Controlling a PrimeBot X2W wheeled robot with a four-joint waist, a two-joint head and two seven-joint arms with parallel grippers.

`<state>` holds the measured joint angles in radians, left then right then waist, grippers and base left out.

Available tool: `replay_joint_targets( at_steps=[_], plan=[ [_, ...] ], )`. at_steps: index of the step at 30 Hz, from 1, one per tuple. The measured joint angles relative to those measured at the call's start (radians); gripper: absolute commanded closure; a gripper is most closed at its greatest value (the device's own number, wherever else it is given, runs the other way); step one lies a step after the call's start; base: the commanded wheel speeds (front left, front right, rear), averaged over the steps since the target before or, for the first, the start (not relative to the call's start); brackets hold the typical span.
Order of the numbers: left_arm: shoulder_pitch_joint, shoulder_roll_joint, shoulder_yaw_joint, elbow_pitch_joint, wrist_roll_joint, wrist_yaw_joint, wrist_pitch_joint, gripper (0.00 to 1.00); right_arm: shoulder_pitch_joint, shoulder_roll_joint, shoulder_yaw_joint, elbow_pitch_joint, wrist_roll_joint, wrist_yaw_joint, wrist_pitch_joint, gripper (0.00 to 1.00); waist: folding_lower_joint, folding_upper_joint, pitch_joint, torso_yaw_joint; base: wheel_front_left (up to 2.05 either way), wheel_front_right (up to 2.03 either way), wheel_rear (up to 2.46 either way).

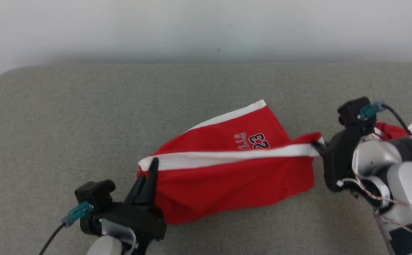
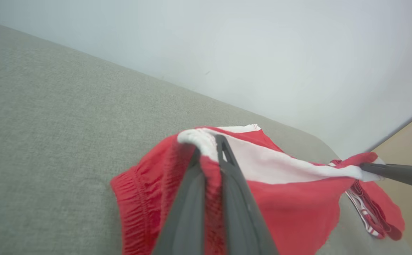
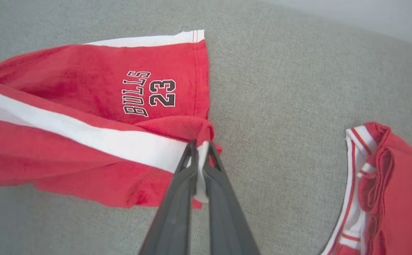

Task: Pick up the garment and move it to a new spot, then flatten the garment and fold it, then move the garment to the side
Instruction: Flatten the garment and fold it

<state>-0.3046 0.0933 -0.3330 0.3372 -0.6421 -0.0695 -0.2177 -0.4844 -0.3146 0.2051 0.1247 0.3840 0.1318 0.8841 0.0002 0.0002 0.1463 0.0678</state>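
While left end effector [image 1: 153,162] and right end effector [image 1: 315,146] pinch the red shorts [image 1: 227,180] taut over the bench [image 1: 85,106], pickup and flattening look done; finishing the fold, shifting aside remain.

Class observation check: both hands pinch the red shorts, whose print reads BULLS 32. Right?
No: the print reads BULLS 23, as the right wrist view shows. The left hand and right hand do pinch the red shorts.

The garment [image 1: 227,177] is a pair of red shorts with a white stripe and black "BULLS 23" letters. The stripe is pulled tight from 8 o'clock to 3 o'clock. The rest sags onto the grey table.
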Motion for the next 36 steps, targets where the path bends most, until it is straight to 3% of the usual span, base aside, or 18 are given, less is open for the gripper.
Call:
replay_joint_targets(
  at_steps=[11,13,14,15,16,17,25,30,36],
  plan=[
    [-0.200,-0.036,-0.006,0.137,-0.011,0.053,-0.022,1.00,-0.308,0.009,0.078,0.329,-0.051,0.000,-0.209,1.00,0.0001,0.0001,0.120,0.053,0.00,0.00,0.00],
    [-0.222,-0.039,-0.001,0.155,-0.018,0.068,-0.030,0.93,-0.344,0.020,0.092,0.383,-0.060,0.000,-0.239,1.00,0.0001,0.0000,0.144,0.063,0.00,0.00,0.00],
    [-0.230,-0.040,0.000,0.161,-0.020,0.071,-0.031,0.85,-0.361,0.025,0.098,0.407,-0.061,0.000,-0.254,1.00,0.0001,0.0001,0.156,0.067,0.00,0.00,0.00],
    [-0.237,-0.041,0.001,0.168,-0.022,0.074,-0.036,0.62,-0.376,0.030,0.098,0.432,-0.063,0.000,-0.268,1.00,0.0001,0.0001,0.167,0.072,0.00,0.00,0.00],
    [-0.244,-0.041,0.000,0.172,-0.027,0.074,-0.038,0.02,-0.389,0.038,0.097,0.451,-0.064,0.000,-0.285,0.81,0.0002,0.0001,0.177,0.076,0.00,0.00,0.00],
    [-0.250,-0.042,0.000,0.177,-0.029,0.075,-0.039,0.00,-0.400,0.045,0.099,0.470,-0.066,0.000,-0.305,0.00,0.0001,0.0001,0.186,0.081,0.00,0.00,0.00],
    [-0.243,-0.043,0.037,0.124,0.005,0.080,-0.043,0.00,-0.441,0.096,0.117,0.558,0.012,0.000,-0.372,0.00,-0.0001,0.0001,0.198,0.106,0.00,0.00,0.00],
    [-0.142,-0.043,0.079,0.022,0.110,0.050,-0.043,0.00,-0.425,0.080,0.108,0.583,0.077,0.000,-0.306,0.00,-0.0002,0.0000,0.154,0.104,0.00,0.00,0.00],
    [-0.033,-0.043,0.083,0.007,0.149,0.026,-0.044,0.00,-0.364,0.048,0.080,0.594,0.102,0.000,-0.260,0.00,-0.0004,-0.0001,0.096,0.102,0.00,0.00,0.00]
  ],
)
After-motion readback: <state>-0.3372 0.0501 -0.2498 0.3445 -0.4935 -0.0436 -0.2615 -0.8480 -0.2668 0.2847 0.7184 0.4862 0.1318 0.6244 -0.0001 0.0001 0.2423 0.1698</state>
